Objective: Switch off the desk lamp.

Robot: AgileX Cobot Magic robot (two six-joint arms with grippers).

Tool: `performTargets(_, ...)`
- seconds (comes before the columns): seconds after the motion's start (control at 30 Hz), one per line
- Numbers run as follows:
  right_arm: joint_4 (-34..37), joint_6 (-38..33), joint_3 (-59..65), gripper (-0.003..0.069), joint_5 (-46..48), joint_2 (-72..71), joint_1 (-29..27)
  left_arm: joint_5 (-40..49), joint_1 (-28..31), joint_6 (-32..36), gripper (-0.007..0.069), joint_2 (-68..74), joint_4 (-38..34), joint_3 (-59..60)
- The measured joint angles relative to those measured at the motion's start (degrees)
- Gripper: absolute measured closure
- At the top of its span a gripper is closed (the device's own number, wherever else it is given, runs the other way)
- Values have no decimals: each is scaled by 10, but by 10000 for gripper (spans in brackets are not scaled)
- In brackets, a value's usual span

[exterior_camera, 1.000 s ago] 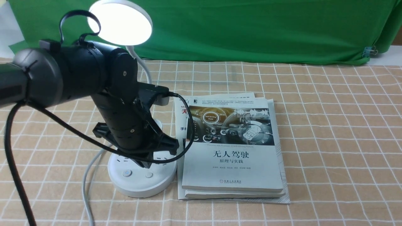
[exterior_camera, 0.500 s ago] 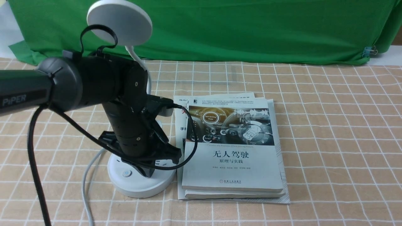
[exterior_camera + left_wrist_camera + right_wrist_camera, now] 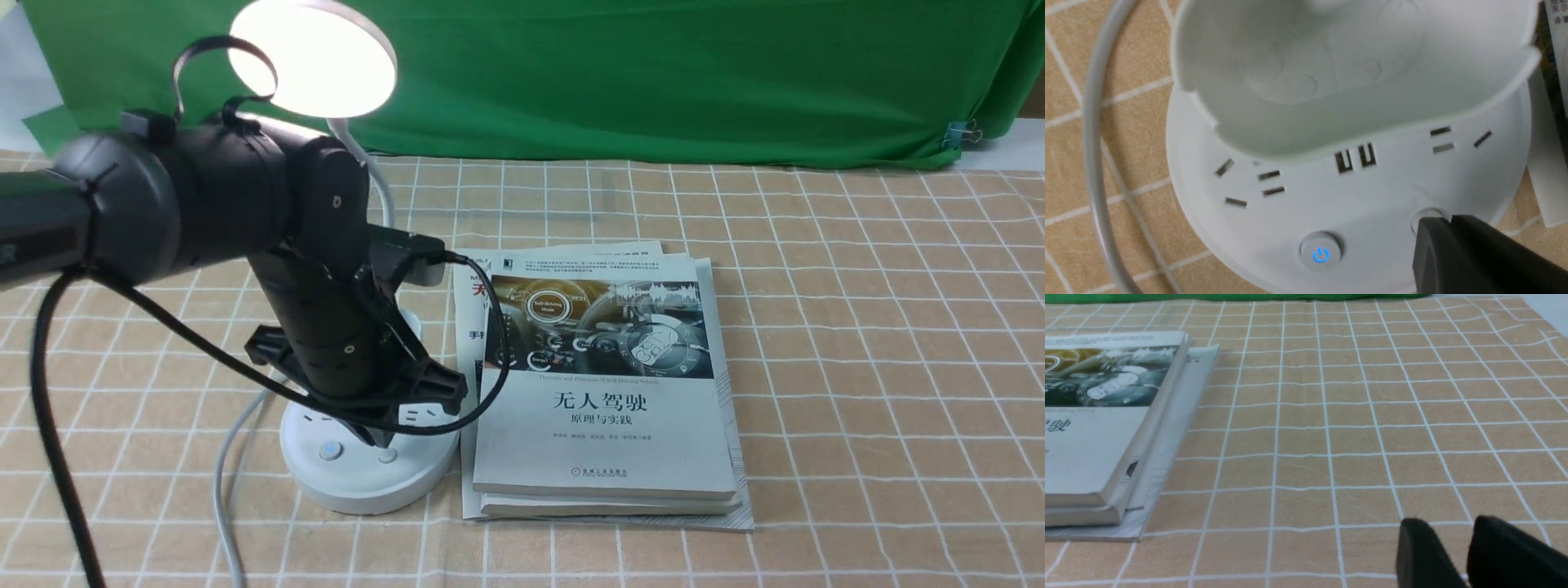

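The desk lamp's round disc head (image 3: 314,57) glows at the back left on its gooseneck (image 3: 367,167). Its round white base (image 3: 359,486) carries sockets, a blue-lit power button (image 3: 1321,253) and a second button (image 3: 1425,213). My left gripper (image 3: 377,433) is shut, its tips just above the second button (image 3: 389,455). In the left wrist view the left gripper (image 3: 1450,220) covers part of that button, and the lamp's cup (image 3: 1331,81) stands behind the sockets. My right gripper (image 3: 1461,539) is slightly open and empty, low over the cloth, and out of the front view.
A stack of books (image 3: 604,408) lies right beside the lamp base and shows in the right wrist view (image 3: 1106,416). The lamp's white cable (image 3: 224,474) runs off the base toward the table's front. A green backdrop (image 3: 653,73) hangs behind the checked tablecloth.
The lamp was lit a second ago, dark half a second ago, and is lit now. My left arm dropped onto the base, then rose a little, uncovering the second button.
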Motion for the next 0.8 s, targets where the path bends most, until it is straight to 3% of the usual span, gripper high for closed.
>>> performTargets(0.33,0,0,0,416,0,0,0,-4,0,-2,608,19,0,-1)
performTargets(0.5,0,0,0,416,0,0,0,-12,0,-2,608,-42,-10,30)
performTargets(0.7,0,0,0,416,0,0,0,-110,0,-1,608,-216,-41,155)
performTargets(0.8,0,0,0,416,0,0,0,-218,0,0,608,-355,-61,271)
